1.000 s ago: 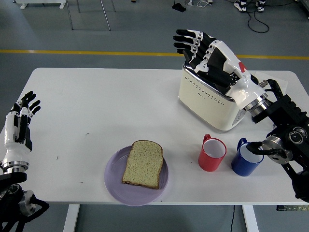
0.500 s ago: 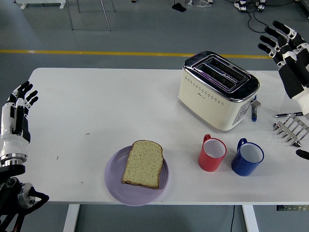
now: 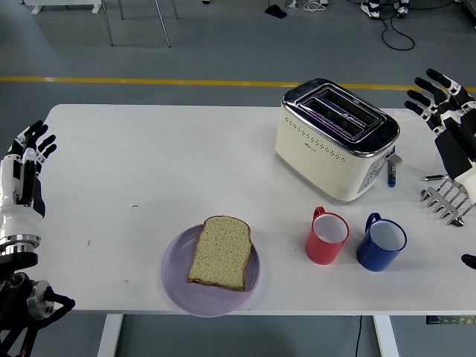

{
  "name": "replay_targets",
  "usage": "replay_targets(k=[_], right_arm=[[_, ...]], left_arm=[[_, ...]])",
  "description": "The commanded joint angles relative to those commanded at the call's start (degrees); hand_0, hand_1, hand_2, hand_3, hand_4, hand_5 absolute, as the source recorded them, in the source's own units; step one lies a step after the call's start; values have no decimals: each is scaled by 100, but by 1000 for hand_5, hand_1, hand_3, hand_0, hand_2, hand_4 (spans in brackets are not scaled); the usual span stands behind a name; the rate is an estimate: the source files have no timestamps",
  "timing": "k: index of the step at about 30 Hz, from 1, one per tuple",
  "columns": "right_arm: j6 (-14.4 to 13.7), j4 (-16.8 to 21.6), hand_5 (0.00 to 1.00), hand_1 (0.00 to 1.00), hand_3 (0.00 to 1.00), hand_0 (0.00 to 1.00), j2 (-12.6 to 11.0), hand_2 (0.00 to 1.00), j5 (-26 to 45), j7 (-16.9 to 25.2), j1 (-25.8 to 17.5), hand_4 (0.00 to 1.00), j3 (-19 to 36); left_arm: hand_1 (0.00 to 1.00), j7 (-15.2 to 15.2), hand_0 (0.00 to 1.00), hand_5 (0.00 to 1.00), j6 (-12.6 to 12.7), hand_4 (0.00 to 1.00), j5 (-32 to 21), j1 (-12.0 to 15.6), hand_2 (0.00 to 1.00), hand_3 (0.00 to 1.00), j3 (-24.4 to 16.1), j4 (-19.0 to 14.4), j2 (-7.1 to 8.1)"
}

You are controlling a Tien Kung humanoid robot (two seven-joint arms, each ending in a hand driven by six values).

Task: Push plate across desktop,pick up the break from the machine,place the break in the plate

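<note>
Your white worktop (image 3: 186, 149) fills most of the view, its near edge along the bottom.

On it, far right of centre: a cream toaster (image 3: 335, 141) with a chrome top, set at an angle, both slots showing dark and with no bread standing up out of them.

Near edge, a little left of centre: a pale purple plate (image 3: 172, 277). The slice of bread (image 3: 220, 252) lies flat on it, slightly overhanging the plate's far rim.

Right of the plate you have two mugs side by side, close together but whether they touch is hard to tell: a red mug (image 3: 327, 236) with its handle to the far left, and a blue mug (image 3: 381, 243) with its handle also to the far left. Both sit just in front of the toaster.

Your left hand (image 3: 24, 178) is at the left edge, raised over the worktop's left end, fingers straight and spread apart, gripping nothing. It is well apart from the plate.

Your right hand (image 3: 448, 111) is at the right edge, up beyond the worktop's far right corner, fingers fanned open, empty. It is clear of the toaster.

Below the right hand, a small metal rack (image 3: 446, 199) with prongs lies on the worktop's right end. A small blue item (image 3: 391, 174) sits just beside the toaster's right end; too small to identify.
</note>
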Motion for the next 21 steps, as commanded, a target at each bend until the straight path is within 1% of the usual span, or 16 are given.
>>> replay_targets(k=[12,21], right_arm=[[-31,-68,400,747,762,801,127,769,28,-37,2,511,38],[-43,-58,401,744,762,797,137,769,42,-50,11,509,43]], left_arm=[[779,-23,763,838,17,465,79,-50,847,790,3,-17,-17],[779,-15,764,836,26,466,53,-57,847,789,12,-14,-21]])
